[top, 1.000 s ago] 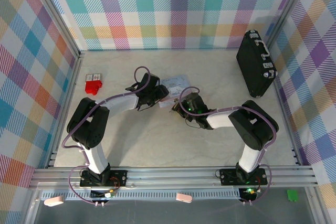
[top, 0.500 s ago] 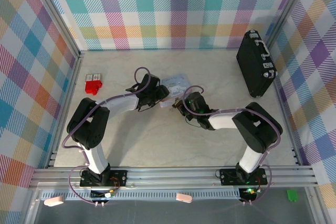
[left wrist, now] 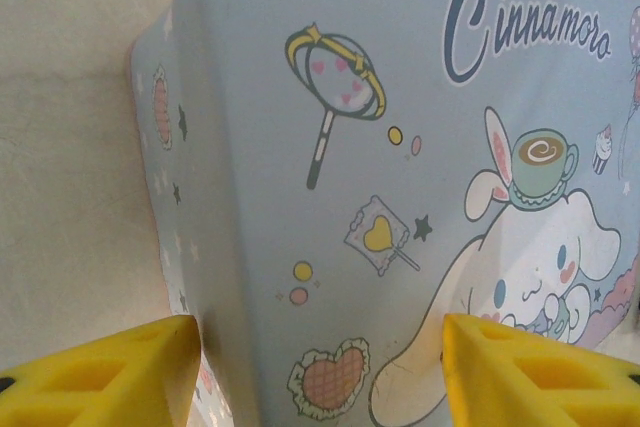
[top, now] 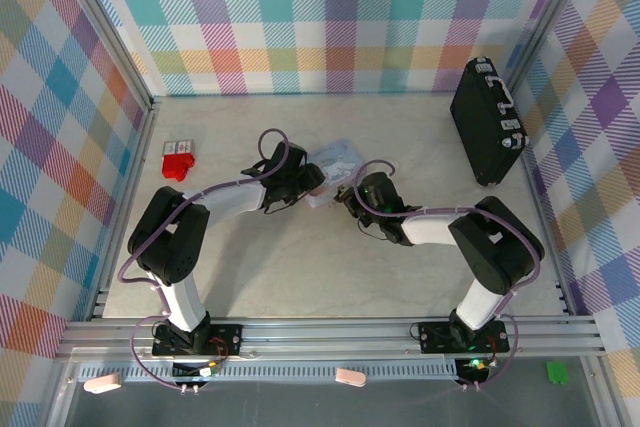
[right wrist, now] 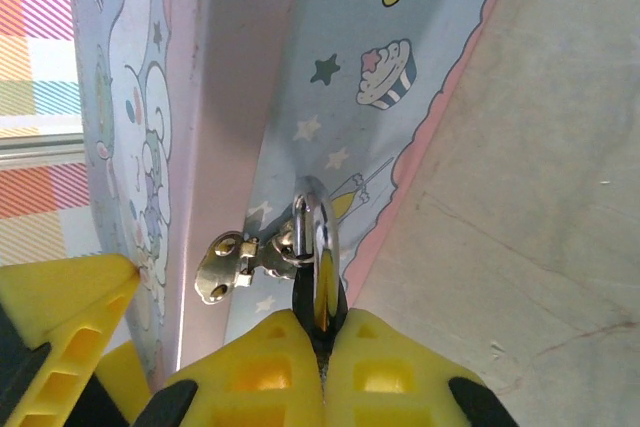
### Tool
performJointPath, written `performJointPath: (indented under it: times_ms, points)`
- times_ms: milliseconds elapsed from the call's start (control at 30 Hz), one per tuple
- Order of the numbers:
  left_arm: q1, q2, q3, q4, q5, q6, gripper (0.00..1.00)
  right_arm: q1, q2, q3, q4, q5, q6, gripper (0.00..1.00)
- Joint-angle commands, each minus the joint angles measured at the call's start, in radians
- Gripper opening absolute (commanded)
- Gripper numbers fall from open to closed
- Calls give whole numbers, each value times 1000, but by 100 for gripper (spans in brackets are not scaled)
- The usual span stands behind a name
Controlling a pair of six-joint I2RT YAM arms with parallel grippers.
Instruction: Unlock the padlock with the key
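A pale, marble-patterned table (top: 300, 267) sits inside pastel plaid walls (top: 320, 17). A small red block (top: 178, 163) lies far left and a black briefcase (top: 488, 122) stands far right.

Near the centre, the left gripper (top: 303, 185) rests part open over the edge of a pale blue Cinnamoroll tin (left wrist: 330, 177), which lies flat on the table. Just right of it, the padlock (right wrist: 316, 247) hangs by its silvery shackle from the tin's hasp (right wrist: 225, 259). The right gripper (right wrist: 322, 347) has its fingertips pinched together on the padlock's dark body, directly below the shackle.

Since a second ago, the right wrist has shifted slightly right and farther away, its elbow swinging right. The left arm has barely moved.
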Motion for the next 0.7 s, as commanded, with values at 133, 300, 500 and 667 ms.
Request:
performJointPath:
  times_ms: [133, 300, 500, 667]
  points:
    - [-4, 49, -25, -159, -27, 13, 62, -44, -43, 36, -86, 24, -186, 0]
    - [-4, 52, -19, -168, -31, 16, 62, -46, -44, 126, -263, 22, -352, 0]
    - [-4, 53, -21, -171, -36, 17, 62, -44, -39, 162, -430, 76, -489, 0]
    - [-4, 55, -16, -168, -33, 16, 62, -43, -7, 201, -511, 108, -550, 0]
